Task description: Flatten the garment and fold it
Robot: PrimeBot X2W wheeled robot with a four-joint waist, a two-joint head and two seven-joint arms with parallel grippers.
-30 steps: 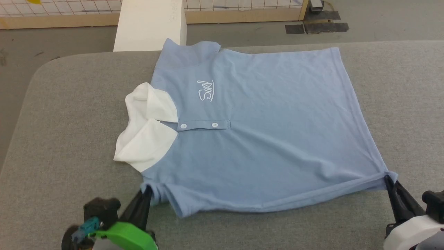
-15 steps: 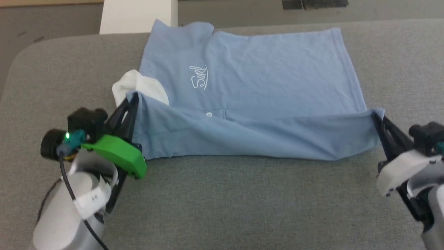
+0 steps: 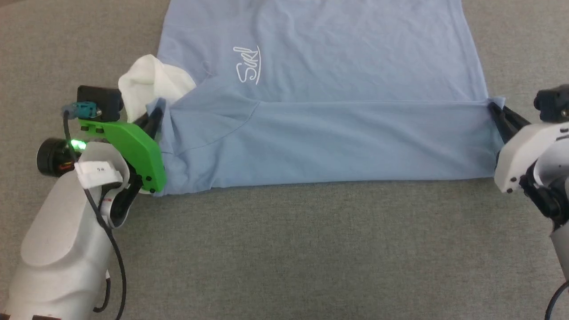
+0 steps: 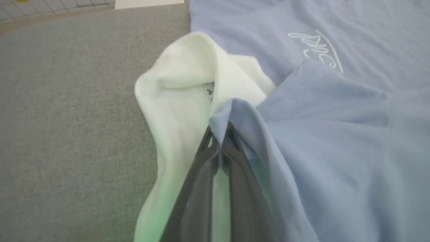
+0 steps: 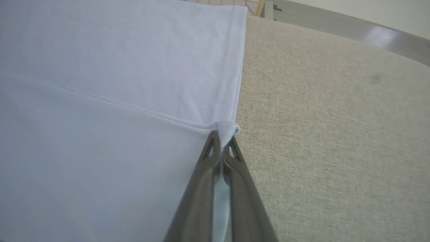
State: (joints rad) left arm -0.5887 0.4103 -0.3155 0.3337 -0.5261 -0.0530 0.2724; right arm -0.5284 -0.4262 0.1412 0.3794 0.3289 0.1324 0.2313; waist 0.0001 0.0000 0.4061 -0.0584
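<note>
The garment (image 3: pixel 320 58) lies across the grey tabletop (image 3: pixel 284 249), its near long edge lifted and doubled over toward the far side, so the step in hand looks like the first lengthwise fold. The left gripper (image 3: pixel 155 116) is pinched tight on a blue corner beside the bunched white fabric (image 3: pixel 149 82). The right gripper (image 3: pixel 494 109) is clamped likewise on the hem corner at the other end. To do this well, carry both corners forward at an even pace with the edge between them taut, so the crease runs straight. Lay the edge down parallel to the far side before letting go. The script logo (image 3: pixel 247 65) is a fair guide for alignment. From the left wrist view it is hard to say whether some white fabric is caught in that pinch. If so, it may drag into the fold and leave a lump.
</note>
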